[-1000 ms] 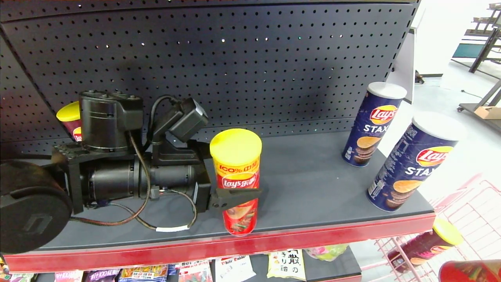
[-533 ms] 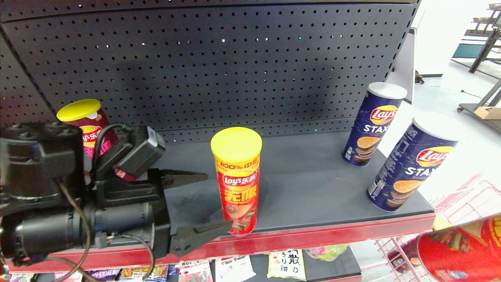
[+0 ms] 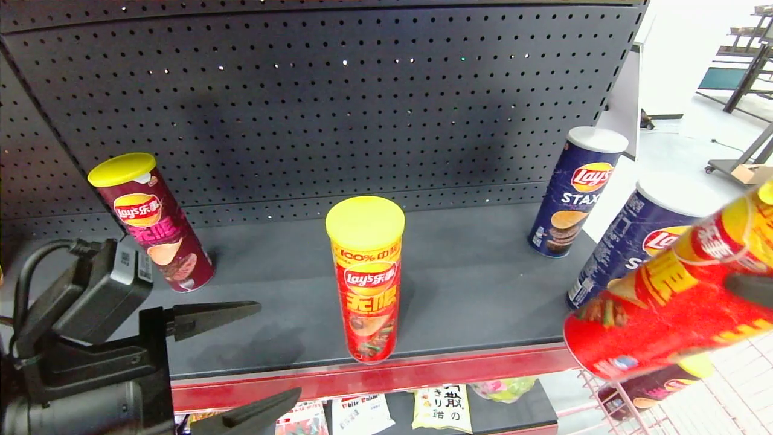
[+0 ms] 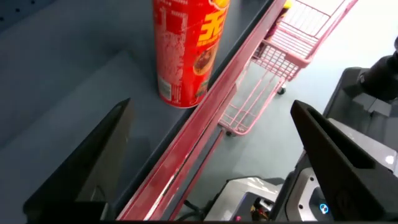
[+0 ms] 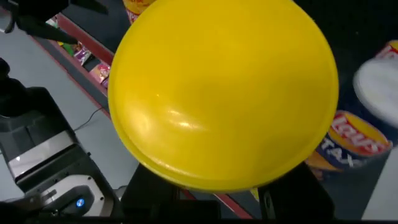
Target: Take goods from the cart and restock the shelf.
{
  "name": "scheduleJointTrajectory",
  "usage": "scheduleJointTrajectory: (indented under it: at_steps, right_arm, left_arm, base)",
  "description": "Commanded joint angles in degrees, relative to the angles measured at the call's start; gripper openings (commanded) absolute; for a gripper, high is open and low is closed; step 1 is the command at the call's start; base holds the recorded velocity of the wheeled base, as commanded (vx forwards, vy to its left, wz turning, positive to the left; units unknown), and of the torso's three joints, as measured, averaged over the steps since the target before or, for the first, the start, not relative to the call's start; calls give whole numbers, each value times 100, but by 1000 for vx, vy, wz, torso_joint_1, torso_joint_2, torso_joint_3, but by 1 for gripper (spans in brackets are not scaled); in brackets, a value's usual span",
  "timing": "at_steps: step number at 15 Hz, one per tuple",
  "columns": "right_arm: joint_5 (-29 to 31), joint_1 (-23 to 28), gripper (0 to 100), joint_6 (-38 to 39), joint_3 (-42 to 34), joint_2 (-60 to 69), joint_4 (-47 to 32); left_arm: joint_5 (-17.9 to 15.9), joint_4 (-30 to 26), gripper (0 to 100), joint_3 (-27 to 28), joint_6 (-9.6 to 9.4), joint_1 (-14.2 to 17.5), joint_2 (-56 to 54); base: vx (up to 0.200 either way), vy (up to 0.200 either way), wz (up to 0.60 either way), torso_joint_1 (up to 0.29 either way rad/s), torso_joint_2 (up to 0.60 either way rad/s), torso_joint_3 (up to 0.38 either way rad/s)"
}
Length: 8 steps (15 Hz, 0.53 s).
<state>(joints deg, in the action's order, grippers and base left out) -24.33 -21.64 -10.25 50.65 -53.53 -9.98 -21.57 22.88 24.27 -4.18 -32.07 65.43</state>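
A red chips can with a yellow lid [image 3: 368, 278] stands upright near the shelf's red front edge [image 3: 423, 371]; it is also in the left wrist view as the red can [image 4: 186, 50]. My left gripper [image 3: 279, 350] hangs open and empty at the lower left, apart from that can, its fingers spread wide [image 4: 211, 109]. My right gripper [image 3: 746, 290] is shut on a second red can [image 3: 670, 308], tilted in the air in front of the shelf's right end. That can's yellow lid [image 5: 224, 87] faces the right wrist camera.
A maroon can [image 3: 151, 223] stands at the shelf's back left, and two blue cans [image 3: 577, 190] [image 3: 628, 235] at the right end. The pink cart [image 3: 743, 374] sits lower right with another can [image 3: 652, 386] in it. Snack packets [image 3: 441, 405] lie on the lower shelf.
My left gripper drew back, open, from the standing red can to the lower left. My right arm rose from the cart side with the second red can.
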Motion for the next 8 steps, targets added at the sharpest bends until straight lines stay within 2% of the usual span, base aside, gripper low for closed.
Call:
scheduleJointTrajectory:
  at_steps: [1,2,8]
  right_arm:
    - [131,-244,0,14,147,-1002,682]
    - [174,-323,0,14,261,-1283,911]
    - [667,-1141,0,243,1131,-2267,954]
  left_arm:
    - [47,-12,100,-63,-4,-1,-276]
    - [109,-3,100,-116,-4,-1,-311]
    - [153,-12,100,-177,-4,-1,-426]
  base:
    - [0,0,0,0,0,0]
    - [0,0,0,0,0,0]
    - [0,0,0,0,0,0]
